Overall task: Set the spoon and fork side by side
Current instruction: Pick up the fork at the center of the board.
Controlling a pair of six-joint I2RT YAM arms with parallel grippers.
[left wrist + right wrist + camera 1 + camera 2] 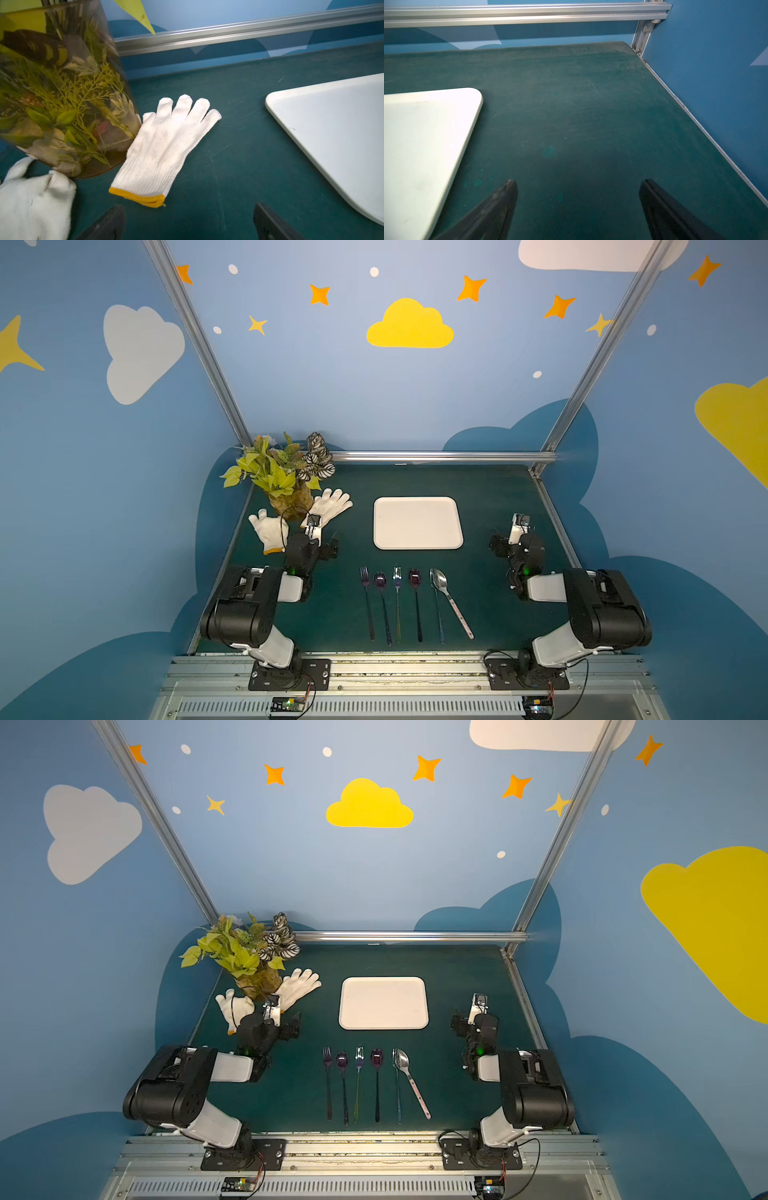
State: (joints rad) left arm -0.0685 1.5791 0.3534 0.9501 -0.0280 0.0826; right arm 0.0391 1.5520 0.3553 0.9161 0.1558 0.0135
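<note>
Three forks and three spoons lie in a row near the table's front edge, seen in both top views. From the left they run: purple fork point(365, 578), purple spoon point(380, 580), silver fork point(397, 576), dark red spoon point(414, 577), blue-handled fork point(434, 578), silver spoon point(441, 581) with a pink handle slanting right. The silver spoon's bowl touches the blue-handled fork's head. My left gripper point(313, 541) point(189, 206) is open over bare mat near the white glove right of the vase. My right gripper point(515, 541) point(578, 181) is open and empty, right of the tray. The cutlery is out of both wrist views.
A white tray point(417, 522) point(332, 128) point(425, 135) lies behind the cutlery. At the back left a glass vase of plants point(286, 489) point(62, 93) stands, with a white glove point(332, 504) point(166, 145) on one side and another white glove point(268, 531) point(35, 203) on the other. Metal rails edge the table.
</note>
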